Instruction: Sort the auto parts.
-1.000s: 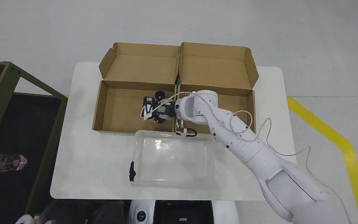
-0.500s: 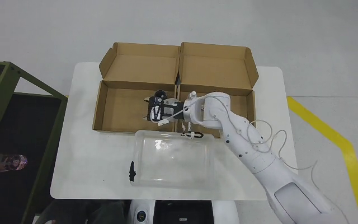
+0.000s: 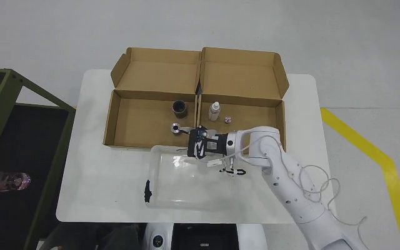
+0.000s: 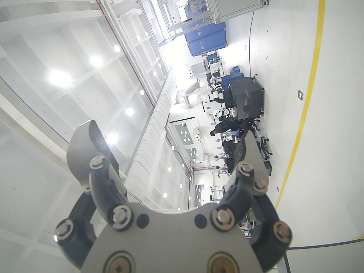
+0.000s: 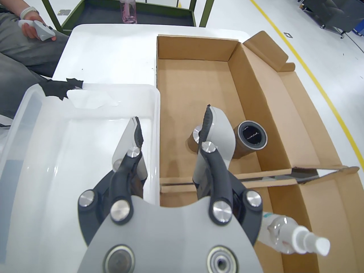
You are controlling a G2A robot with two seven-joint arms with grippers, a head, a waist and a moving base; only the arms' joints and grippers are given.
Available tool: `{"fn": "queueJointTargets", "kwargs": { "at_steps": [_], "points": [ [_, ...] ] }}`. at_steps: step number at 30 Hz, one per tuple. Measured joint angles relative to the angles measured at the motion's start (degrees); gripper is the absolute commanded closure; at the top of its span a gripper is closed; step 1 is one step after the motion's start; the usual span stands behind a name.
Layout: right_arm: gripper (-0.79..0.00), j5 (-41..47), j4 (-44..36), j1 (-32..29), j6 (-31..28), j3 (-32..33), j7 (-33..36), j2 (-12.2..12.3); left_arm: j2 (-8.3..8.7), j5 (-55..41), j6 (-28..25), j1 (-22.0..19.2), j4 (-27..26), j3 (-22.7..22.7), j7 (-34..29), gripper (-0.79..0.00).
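Observation:
My right gripper (image 3: 195, 144) (image 5: 173, 117) is open and empty, straddling the rim between the clear plastic bin (image 3: 164, 187) (image 5: 85, 92) and the left cardboard box (image 3: 134, 122) (image 5: 182, 80). In that box lie a black cylindrical bushing (image 3: 180, 108) (image 5: 250, 139) and a small metal part (image 3: 175, 129) (image 5: 195, 136), the latter half hidden behind one finger. A white spray bottle (image 3: 214, 111) (image 5: 284, 235) and a small round part (image 3: 228, 119) sit in the right box (image 3: 262, 115). My left gripper (image 4: 169, 132) is open, pointing across the room, tilted slightly upward.
A jagged black piece (image 3: 147, 190) (image 5: 61, 88) clings to the bin's far corner. Both box lids stand open at the back. The white table (image 3: 94, 162) has free room to the left of the bin. A green cart with a pink bottle (image 5: 127, 1) stands beside the table.
My right gripper has drawn back from inside the left box towards the bin's rim, uncovering the bushing, the small metal part and the spray bottle.

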Motion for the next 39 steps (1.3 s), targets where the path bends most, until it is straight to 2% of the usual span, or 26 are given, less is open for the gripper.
{"fn": "queueJointTargets", "kwargs": {
  "at_steps": [10,28,32,39],
  "points": [
    [-0.376,-4.34,-5.88,-10.65,0.19,10.38,-5.02,3.04,0.00,0.00,0.00,0.00,0.00,0.00,0.00,-0.785],
    [-0.391,-5.91,-11.08,-23.96,5.55,28.36,-16.04,6.40,0.00,0.00,0.00,0.00,0.00,0.00,0.00,-0.785],
    [-0.406,-6.30,-11.36,-26.60,6.87,31.74,-18.45,6.90,0.00,0.00,0.00,0.00,0.00,0.00,0.00,-0.785],
    [-0.477,-7.24,-12.85,-31.51,7.18,36.94,-22.03,7.76,0.00,0.00,0.00,0.00,0.00,0.00,0.00,-0.785]
  ]
}}
